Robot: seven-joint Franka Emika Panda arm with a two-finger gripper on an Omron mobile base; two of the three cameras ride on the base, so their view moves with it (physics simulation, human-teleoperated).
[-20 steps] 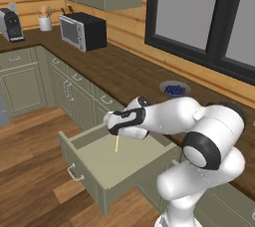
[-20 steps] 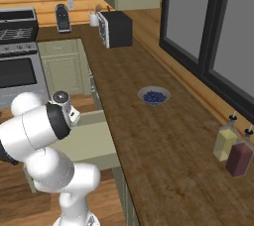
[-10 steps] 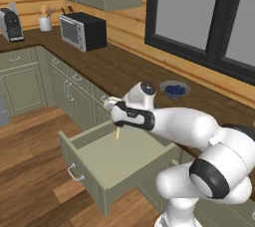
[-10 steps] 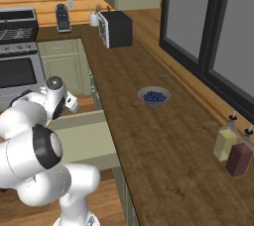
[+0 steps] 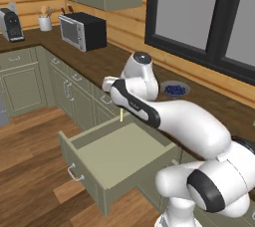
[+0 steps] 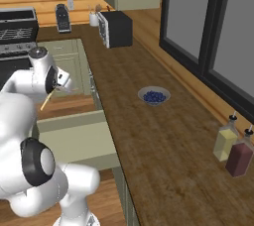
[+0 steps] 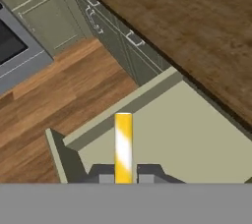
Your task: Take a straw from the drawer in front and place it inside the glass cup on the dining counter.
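1. Left base view: the smooth white arm reaches left over the open drawer [image 5: 117, 159], a shallow sage-green box with a flat matte inside and a small silver bar handle on its front panel. The gripper [image 5: 121, 107] hangs above the drawer's back edge, and a short length of the thin pale-yellow straw [image 5: 121, 115] points down from it, clear of the drawer floor. The dark wood-plank worktop [image 5: 112, 61] carries a boxy black microwave [image 5: 82, 31], a grey bowl of blueberries [image 5: 175, 89], a white holder of utensils [image 5: 45, 22] and a dark coffee machine [image 5: 10, 25]. No writing can be read on any of them.

2. Right base view: the straw [image 6: 45, 102] shows as a slanted tan stick below the hand, held over the wooden floor and the drawer's [image 6: 74, 136] far rim. This side also takes in two bottles [image 6: 232, 146] with dark caps, one pale yellow and one dark red, standing just beside each other on the worktop near the window, plus a steel stove [image 6: 15, 27] at the far left. Their labels are too small to read.

3. Hand view: both dark fingertips [image 7: 103, 171] are pinched narrow on the straw [image 7: 123, 147], which rises straight between them, yellow with a diagonal white stripe. Beyond it lie the drawer's bare interior [image 7: 187, 134], its thick rim, the plank floor [image 7: 59, 95] and the grain of the worktop [image 7: 187, 16].
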